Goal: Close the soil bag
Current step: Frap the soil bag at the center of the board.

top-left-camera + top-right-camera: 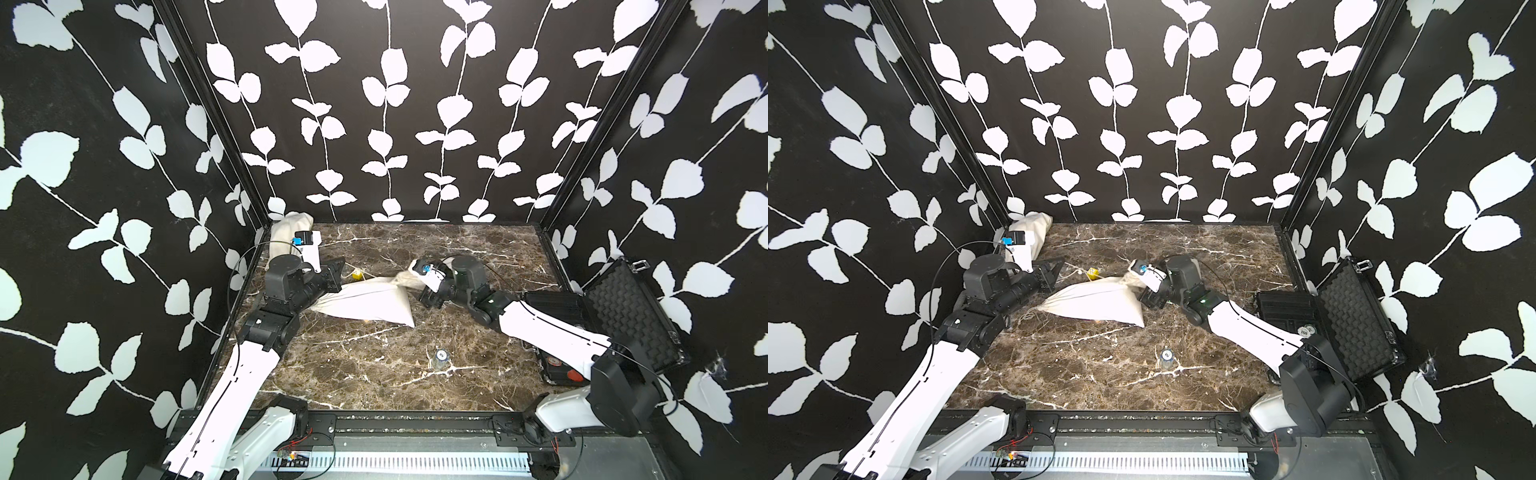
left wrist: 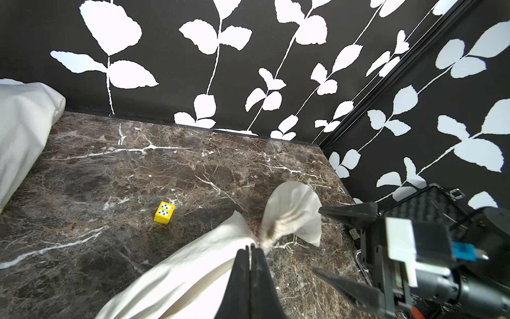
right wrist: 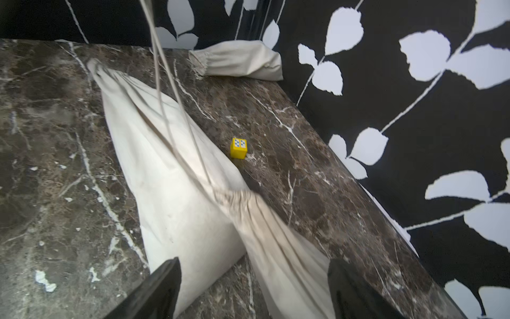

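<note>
Lying just beside the yellow die, soil bag shows its neck gathered tight (mouth flares beyond). Its drawstring clamped in left pincer; right pincer wide astride that mouth, gripping nothing. Nearly closed, I judge; final tug left.

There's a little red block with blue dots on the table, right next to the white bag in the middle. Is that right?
Almost. The block is yellow, not red. The rest is right: it has blue dots and sits on the table next to the white bag in the middle. The left wrist view shows it best.
</note>
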